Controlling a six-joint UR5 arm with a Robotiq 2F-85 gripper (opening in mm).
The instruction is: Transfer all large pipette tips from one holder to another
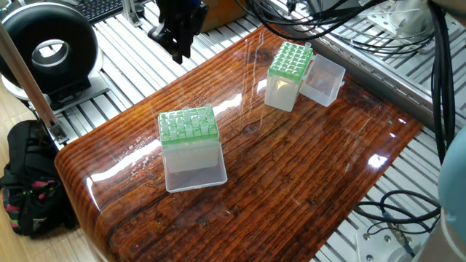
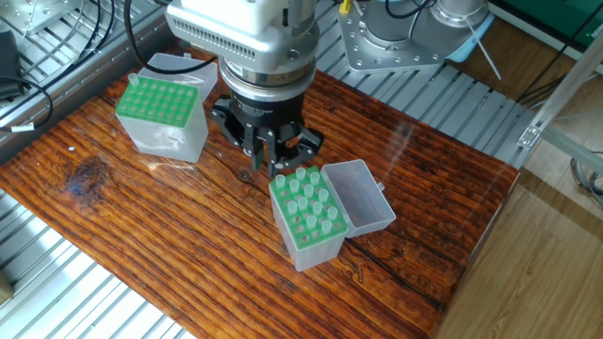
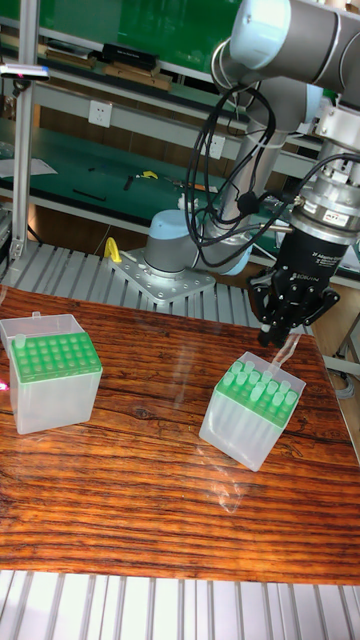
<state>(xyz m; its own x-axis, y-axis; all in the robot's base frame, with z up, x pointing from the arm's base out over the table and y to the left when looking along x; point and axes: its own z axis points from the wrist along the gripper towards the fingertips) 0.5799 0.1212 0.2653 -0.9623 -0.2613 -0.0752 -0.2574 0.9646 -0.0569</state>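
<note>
Several large pipette tips (image 2: 309, 201) stand upright in the green rack of a clear holder (image 2: 303, 247) with its lid (image 2: 363, 195) folded open. The tips (image 3: 258, 384) and their holder (image 1: 188, 129) also show in the other two views. My gripper (image 2: 271, 168) hangs high above this holder, pointing down. Its fingertips sit close together and I see nothing between them. It also shows in two other views (image 3: 278, 338) (image 1: 177, 52). A second holder (image 2: 160, 105) with a single tip in a corner of its green rack stands apart to the left, lid open behind it.
Both holders rest on a glossy wooden tabletop (image 2: 141, 217) ringed by ribbed aluminium rails (image 1: 138, 65). A black round device (image 1: 47, 51) and a dark bag (image 1: 29, 182) lie off the table's left. Cables (image 1: 349, 18) hang at the back.
</note>
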